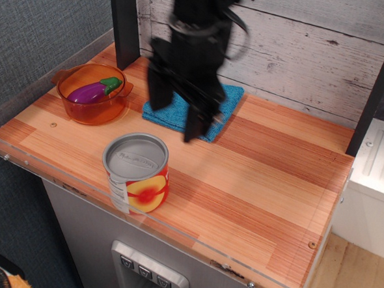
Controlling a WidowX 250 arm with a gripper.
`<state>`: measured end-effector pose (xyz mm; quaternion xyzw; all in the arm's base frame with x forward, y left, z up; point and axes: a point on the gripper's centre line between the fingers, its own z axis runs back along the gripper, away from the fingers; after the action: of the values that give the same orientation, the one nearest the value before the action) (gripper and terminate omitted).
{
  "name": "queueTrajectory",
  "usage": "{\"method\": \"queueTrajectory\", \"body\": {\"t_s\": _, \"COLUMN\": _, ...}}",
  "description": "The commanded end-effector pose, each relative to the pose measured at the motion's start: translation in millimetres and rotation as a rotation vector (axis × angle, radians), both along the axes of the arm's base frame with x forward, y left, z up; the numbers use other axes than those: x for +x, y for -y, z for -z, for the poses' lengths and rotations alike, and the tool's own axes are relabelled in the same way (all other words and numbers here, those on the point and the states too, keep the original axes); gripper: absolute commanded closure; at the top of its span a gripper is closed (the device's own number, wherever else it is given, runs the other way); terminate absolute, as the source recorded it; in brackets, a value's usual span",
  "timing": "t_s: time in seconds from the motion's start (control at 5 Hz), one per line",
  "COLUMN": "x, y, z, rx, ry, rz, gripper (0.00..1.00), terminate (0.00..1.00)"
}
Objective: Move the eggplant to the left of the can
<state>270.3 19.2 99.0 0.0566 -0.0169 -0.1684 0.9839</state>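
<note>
Gripper [176, 110] open, pointing down

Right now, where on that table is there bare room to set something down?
The whole right half of the table is bare wood. A smaller patch lies left of the can, in front of the bowl. The back left is crowded: bowl, towel, and the hand.

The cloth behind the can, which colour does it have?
The cloth is blue, seen in the only camera view, partly hidden by the gripper.

Glossy plastic eggplant [94, 90], ribbed metal can [137, 172]
</note>
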Motion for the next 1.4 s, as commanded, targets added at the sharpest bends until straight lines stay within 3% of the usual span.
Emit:
{"method": "queueTrajectory", "body": {"t_s": 0.0, "x": 16.1, "y": -69.5, "z": -14.9, "rx": -0.055, "ry": 0.034, "rz": -0.02, "gripper": 0.0, "terminate": 0.0}}
{"method": "queueTrajectory", "body": {"t_s": 0.2, "x": 27.1, "y": -93.9, "z": -15.6, "rx": -0.057, "ry": 0.017, "rz": 0.032, "gripper": 0.0, "terminate": 0.0}}
{"method": "queueTrajectory", "body": {"t_s": 0.6, "x": 51.9, "y": -138.2, "z": -0.1, "rx": 0.009, "ry": -0.027, "rz": 0.259, "gripper": 0.0, "terminate": 0.0}}
{"method": "queueTrajectory", "body": {"t_s": 1.0, "x": 55.7, "y": -162.1, "z": 10.9, "rx": 0.074, "ry": 0.018, "rz": 0.259, "gripper": 0.0, "terminate": 0.0}}
{"method": "queueTrajectory", "body": {"t_s": 1.2, "x": 54.3, "y": -168.5, "z": 17.7, "rx": 0.079, "ry": 0.025, "rz": 0.236, "gripper": 0.0, "terminate": 0.0}}
